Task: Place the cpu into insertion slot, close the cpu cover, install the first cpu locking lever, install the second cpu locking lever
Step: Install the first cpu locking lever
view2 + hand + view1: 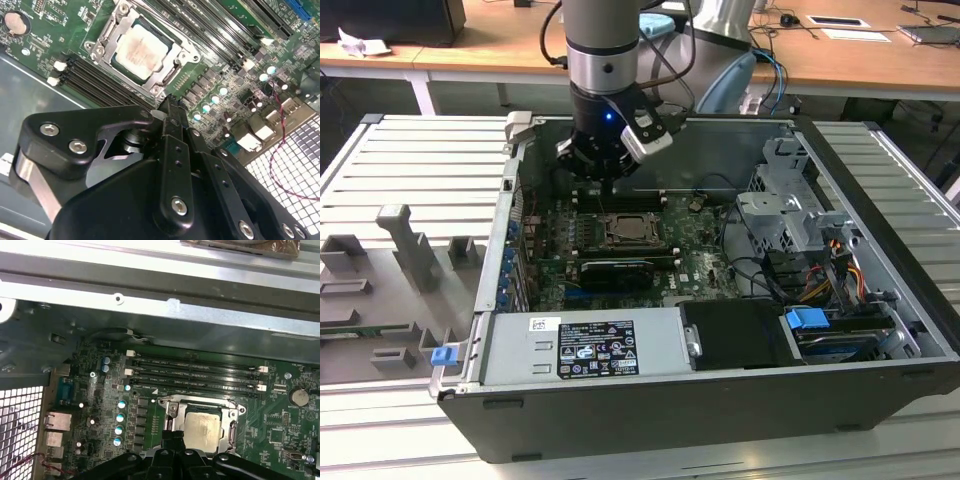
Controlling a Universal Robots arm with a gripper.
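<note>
Flat square cpu (141, 50), smudged silvery top

Soft, even room light falls from overhead in the exterior view: the ribbed table (410, 170) at the left of the frame is bright and nearly shadowless, while the inside of the computer case (720, 150) at centre sits dimmer, darkest under the arm (605, 60), where a small blue light (608, 115) glows. In the second wrist view the cpu (140, 50) is washed pale by glare, its brownish patch possibly a reflection; the perforated panel (295, 165) is blown out white, and the gripper (167, 105) is a dark, soft-edged mass. In the first wrist view the case wall (160, 295) gleams overexposed and the motherboard (100, 405) is moderately lit.
</note>
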